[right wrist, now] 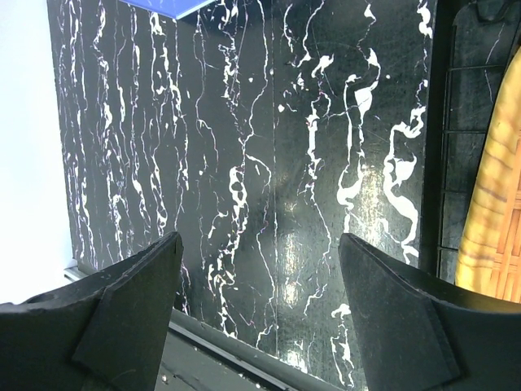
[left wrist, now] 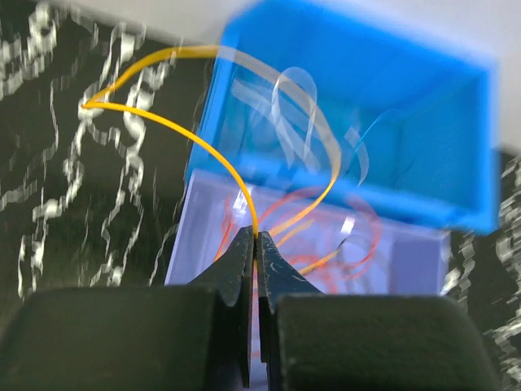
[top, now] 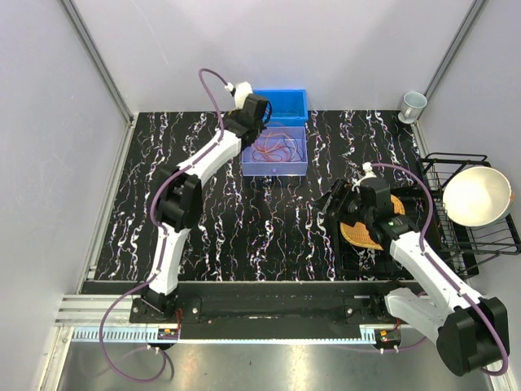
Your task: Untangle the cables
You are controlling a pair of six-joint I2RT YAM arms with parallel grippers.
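Note:
In the left wrist view my left gripper (left wrist: 257, 237) is shut on a thin yellow cable (left wrist: 159, 120), which rises from the jaw tips and loops up to the left over the table. Below it, a tangle of red and orange cables (left wrist: 342, 232) lies in a lavender bin (left wrist: 189, 244). From above, the left gripper (top: 257, 120) hangs over the far left corner of that lavender bin (top: 275, 169), with the cables (top: 273, 148) inside. My right gripper (right wrist: 260, 244) stands open over bare table, nothing between its fingers; it (top: 332, 204) is to the right of the bin and nearer the arms' bases.
A blue bin (top: 283, 104) stands right behind the lavender one; its blue bin wall (left wrist: 358, 187) fills the upper right of the left wrist view. A round wooden piece (top: 364, 235) lies under the right arm. A black rack (top: 456, 236) with a white bowl (top: 476, 195) sits right; a mug (top: 413, 104) far right.

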